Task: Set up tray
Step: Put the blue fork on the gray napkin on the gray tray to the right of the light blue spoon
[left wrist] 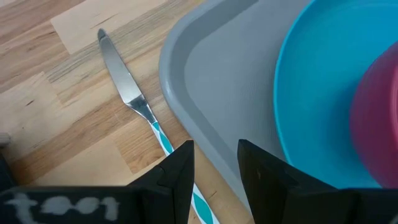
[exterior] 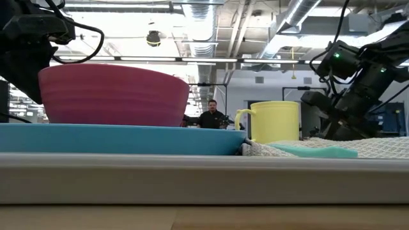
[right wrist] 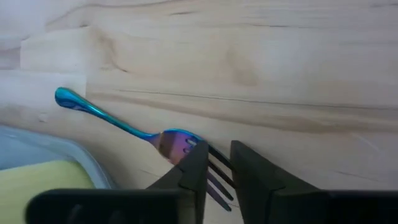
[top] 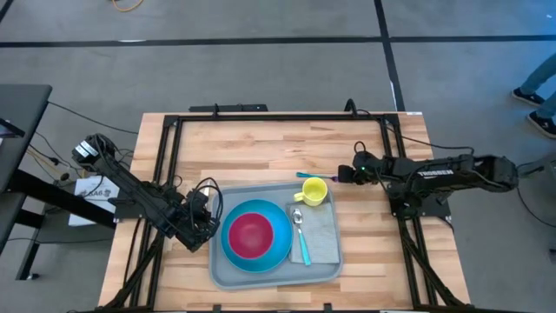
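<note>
The right tool is down at the tabletop beyond the tray's far right corner, its two fingers drawn in to a narrow gap around the tines of an iridescent blue fork. Whether the fingers already pinch the fork or only bracket it I cannot tell. Taking the fork by its tine end leaves the long handle free, pointing toward the tray, which probably suits laying it down there handle-first. The fork lies flat on bare wood just beside the tray rim and near the yellow mug, so the tool has open wood on its far side but little room toward the mug.

The left tool hovers over the tray's left rim with its fingers part-way apart and nothing between them. Just outside that rim lies a knife with a striped blue-and-white handle, flat on the wood and running alongside the tray edge; the tool looks placed to take it next.

The tray sits at the near middle of the tabletop. It carries a blue plate with a red bowl on it at the left, and a grey cloth at the right with a spoon on it. The mug stands at the tray's far right corner. The cloth offers the most free room for cutlery.
</note>
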Controlling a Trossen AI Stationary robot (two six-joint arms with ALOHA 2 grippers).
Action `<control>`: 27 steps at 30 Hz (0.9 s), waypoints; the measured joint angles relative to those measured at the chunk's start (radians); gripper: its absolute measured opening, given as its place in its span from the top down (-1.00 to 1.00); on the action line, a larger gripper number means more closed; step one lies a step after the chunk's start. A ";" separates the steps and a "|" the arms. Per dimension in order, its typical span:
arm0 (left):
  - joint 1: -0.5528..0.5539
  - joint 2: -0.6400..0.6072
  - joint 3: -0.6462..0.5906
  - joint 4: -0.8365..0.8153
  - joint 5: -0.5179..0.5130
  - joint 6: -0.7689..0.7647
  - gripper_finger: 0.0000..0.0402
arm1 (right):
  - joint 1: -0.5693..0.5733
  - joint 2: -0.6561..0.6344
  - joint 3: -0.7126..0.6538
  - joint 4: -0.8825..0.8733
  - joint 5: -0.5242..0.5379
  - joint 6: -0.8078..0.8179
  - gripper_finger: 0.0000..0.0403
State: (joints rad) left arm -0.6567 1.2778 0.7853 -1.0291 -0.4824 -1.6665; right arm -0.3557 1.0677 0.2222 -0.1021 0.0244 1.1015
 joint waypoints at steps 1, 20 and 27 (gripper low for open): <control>0.000 0.000 0.000 0.000 0.000 0.000 0.44 | 0.000 0.000 0.000 0.003 -0.001 -0.007 0.77; 0.000 0.000 0.000 0.011 0.008 0.000 0.44 | 0.002 -0.116 0.135 -0.197 0.083 -0.169 0.99; 0.000 0.000 0.000 0.019 0.010 0.000 0.44 | 0.008 -0.257 0.375 -0.510 0.189 -0.301 1.00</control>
State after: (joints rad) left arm -0.6570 1.2778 0.7853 -1.0101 -0.4725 -1.6669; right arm -0.3478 0.8105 0.5971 -0.6117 0.2136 0.8009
